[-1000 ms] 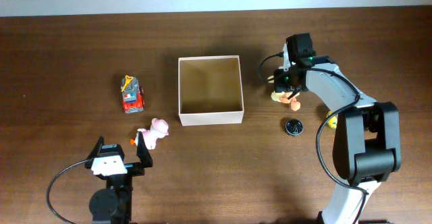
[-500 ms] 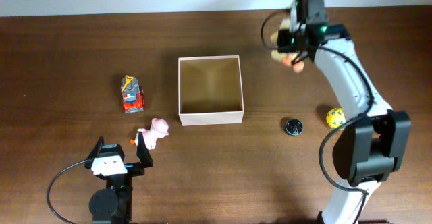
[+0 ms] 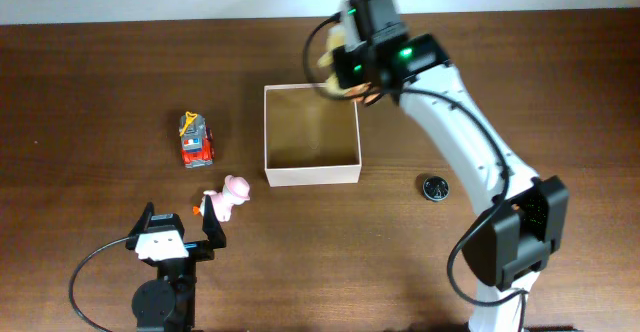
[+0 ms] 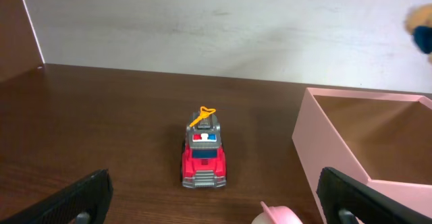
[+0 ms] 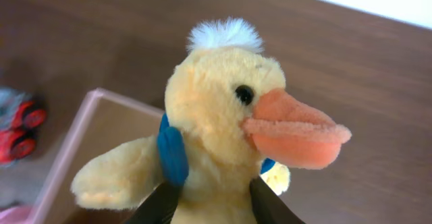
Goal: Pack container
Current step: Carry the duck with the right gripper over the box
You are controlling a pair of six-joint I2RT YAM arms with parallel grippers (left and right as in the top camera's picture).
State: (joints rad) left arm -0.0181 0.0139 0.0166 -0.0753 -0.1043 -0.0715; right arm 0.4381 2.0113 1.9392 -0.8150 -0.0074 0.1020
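Observation:
The container (image 3: 312,174), a square shallow box with pale walls and a tan inside, sits mid-table and holds nothing that I can see. My right gripper (image 3: 347,69) hangs over its far right corner, shut on a yellow plush duck (image 5: 223,102) with an orange bill and a blue collar. In the right wrist view the fingers (image 5: 156,204) pinch the duck's body, and the container's corner (image 5: 86,133) lies below left. My left gripper (image 3: 178,224) rests open near the front edge, nothing between its fingers (image 4: 79,197).
A red fire truck (image 3: 196,140) (image 4: 204,153) stands left of the container. A pink toy (image 3: 228,194) (image 4: 277,216) lies just ahead of the left gripper. A small black round object (image 3: 435,187) sits right of the container.
The right arm lifted the duck from the table right of the container and swung it back and leftward, to above the container's far right corner. The left arm stayed still.

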